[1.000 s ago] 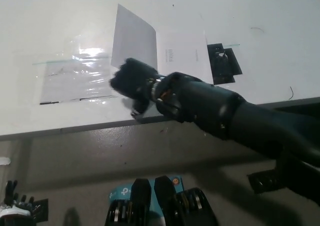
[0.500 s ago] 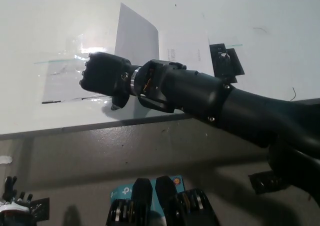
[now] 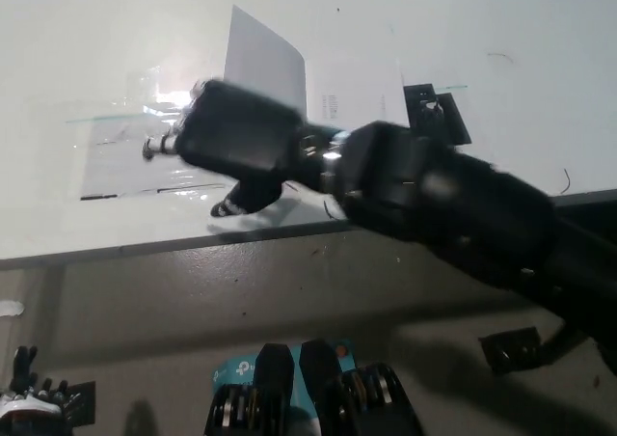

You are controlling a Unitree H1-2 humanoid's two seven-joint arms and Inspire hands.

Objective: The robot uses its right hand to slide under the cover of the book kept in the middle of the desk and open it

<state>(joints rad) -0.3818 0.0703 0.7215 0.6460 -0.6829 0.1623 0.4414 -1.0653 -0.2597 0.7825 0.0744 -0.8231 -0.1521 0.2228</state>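
My black right hand blurred over the white desk, fingers extended leftward and apart, thin white book mid-desk, its cover raised, my white left hand resting bottom left, fingers unclear.

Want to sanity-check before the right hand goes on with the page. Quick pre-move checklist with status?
1. Right hand over the book: ok, it sits above the open spread.
2. Cover raised: ok, the white sheet stands tilted up behind the hand.
3. Contact between hand and cover: cannot tell, motion blur hides it.
4. Right hand open or shut: open.
5. Left hand out of the way: ok, low at lower left, off the desk.
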